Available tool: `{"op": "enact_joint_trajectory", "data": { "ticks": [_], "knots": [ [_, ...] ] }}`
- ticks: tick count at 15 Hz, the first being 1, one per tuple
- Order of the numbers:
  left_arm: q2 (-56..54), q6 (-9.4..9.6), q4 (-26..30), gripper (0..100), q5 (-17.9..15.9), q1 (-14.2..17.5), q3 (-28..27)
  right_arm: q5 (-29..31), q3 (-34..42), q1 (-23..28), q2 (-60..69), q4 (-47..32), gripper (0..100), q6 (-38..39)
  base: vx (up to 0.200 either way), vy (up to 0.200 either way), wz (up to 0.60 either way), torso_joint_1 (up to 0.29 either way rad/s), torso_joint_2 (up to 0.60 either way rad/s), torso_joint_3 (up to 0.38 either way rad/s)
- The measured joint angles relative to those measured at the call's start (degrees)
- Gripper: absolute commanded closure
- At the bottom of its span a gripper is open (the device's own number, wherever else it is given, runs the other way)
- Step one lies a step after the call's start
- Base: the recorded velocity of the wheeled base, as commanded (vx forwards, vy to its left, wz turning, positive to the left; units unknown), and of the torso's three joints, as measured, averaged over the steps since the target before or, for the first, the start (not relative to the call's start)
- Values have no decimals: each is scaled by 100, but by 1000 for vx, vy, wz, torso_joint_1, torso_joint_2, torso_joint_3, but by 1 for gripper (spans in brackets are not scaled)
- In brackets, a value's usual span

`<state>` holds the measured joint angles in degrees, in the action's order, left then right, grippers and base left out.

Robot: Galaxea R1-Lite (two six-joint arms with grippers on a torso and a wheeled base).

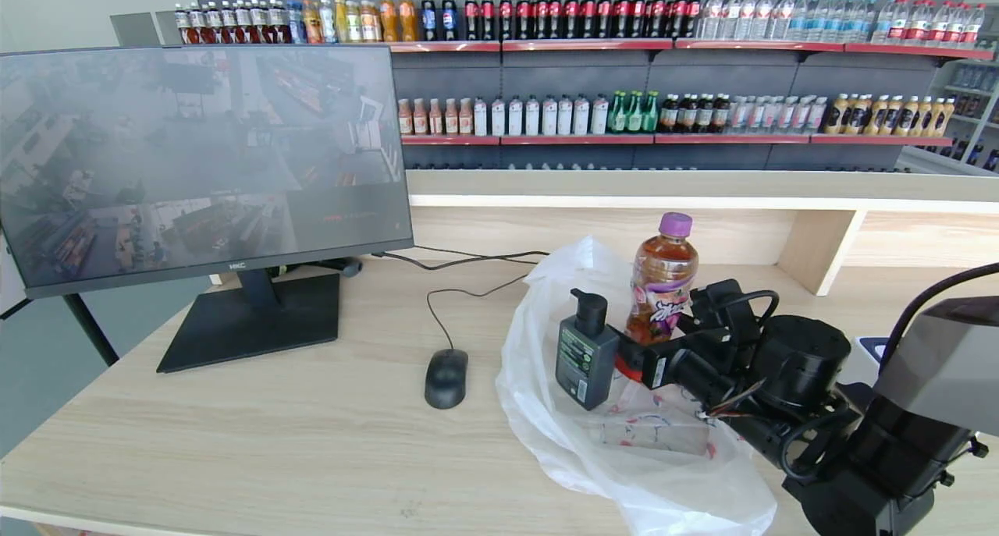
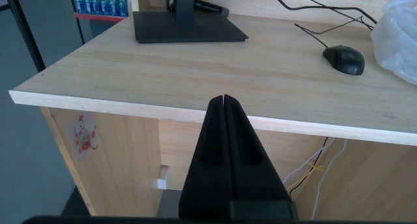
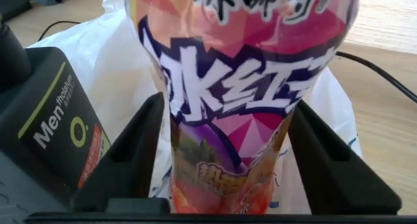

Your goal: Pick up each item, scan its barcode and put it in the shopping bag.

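A tea bottle (image 1: pixel 662 282) with a purple cap and a pink label stands upright over the white plastic shopping bag (image 1: pixel 562 434). My right gripper (image 1: pixel 648 347) is open around its lower body. In the right wrist view the bottle (image 3: pixel 241 74) sits between the two black fingers (image 3: pixel 130 159) of the right gripper (image 3: pixel 226 107). A dark pump bottle (image 1: pixel 585 356) stands inside the bag, close beside the tea bottle, and shows as a dark pump bottle (image 3: pixel 52 133) against the bag (image 3: pixel 124 61). My left gripper (image 2: pixel 224 100) is shut and empty, higher than the table's front edge (image 2: pixel 195 110).
A monitor (image 1: pixel 203 161) on a black stand stands at the table's left. A black mouse (image 1: pixel 446 377) with its cable lies left of the bag. A clear flat packet (image 1: pixel 655 434) lies in the bag. A raised wooden counter (image 1: pixel 702 185) runs behind, with drink shelves beyond.
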<state>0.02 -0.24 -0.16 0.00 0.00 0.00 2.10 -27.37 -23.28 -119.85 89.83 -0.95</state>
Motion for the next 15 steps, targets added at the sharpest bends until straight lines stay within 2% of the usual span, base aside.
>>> {"op": "enact_joint_trajectory", "data": {
  "ticks": [10,15],
  "knots": [
    [0,0,0,100,0,0,0,1,199,-6,334,11,0,-96,0,0,0,0,0,0],
    [0,0,0,100,0,0,0,1,533,-11,828,11,0,-82,0,0,0,0,0,0]
  ]
}}
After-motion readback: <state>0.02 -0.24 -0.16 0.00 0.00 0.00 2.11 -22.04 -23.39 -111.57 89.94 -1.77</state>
